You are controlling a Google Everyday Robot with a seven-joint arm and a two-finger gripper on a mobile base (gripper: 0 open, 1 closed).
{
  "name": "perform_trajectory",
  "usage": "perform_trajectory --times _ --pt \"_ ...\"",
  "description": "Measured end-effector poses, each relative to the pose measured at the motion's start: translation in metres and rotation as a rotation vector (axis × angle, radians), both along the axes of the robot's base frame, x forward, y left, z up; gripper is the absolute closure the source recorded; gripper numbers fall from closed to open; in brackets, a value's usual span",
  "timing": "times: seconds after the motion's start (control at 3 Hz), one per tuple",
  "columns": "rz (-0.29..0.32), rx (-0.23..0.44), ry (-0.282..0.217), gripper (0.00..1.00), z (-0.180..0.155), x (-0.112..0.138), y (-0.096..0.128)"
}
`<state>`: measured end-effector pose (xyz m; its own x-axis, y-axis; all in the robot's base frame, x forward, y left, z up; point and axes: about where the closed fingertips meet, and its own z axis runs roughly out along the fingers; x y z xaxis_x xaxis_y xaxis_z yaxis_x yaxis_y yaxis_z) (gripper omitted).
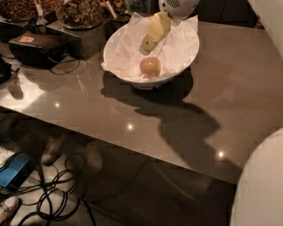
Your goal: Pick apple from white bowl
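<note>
Counter (230,84): grey-brown, glossy. White bowl (179,66) sits near the far edge, about mid-length, lined with crumpled paper (126,50). Nut dishes (79,12) are toward the far-left corner, with a black box (37,47) near the left edge. My gripper (147,43) reaches into the bowl, angled down, tip just above the apple (150,67). Spread or closed: can't tell. Apple rests at the bowl's bottom, on the paper.

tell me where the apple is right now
In the camera view the apple sits at the bottom of the white bowl, upper centre, on the far part of the table; the gripper hangs close above it, inside the bowl.
</note>
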<state>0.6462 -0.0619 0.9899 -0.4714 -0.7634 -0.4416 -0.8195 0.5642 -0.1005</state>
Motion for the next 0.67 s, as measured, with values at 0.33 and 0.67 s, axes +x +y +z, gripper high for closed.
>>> perform_trajectory --times 0.33,0.67 --pt "-0.031 -0.015 0.019 0.13 -0.011 0.008 -0.001" --pt "-0.047 -0.039 0.046 0.14 -0.027 0.015 0.001"
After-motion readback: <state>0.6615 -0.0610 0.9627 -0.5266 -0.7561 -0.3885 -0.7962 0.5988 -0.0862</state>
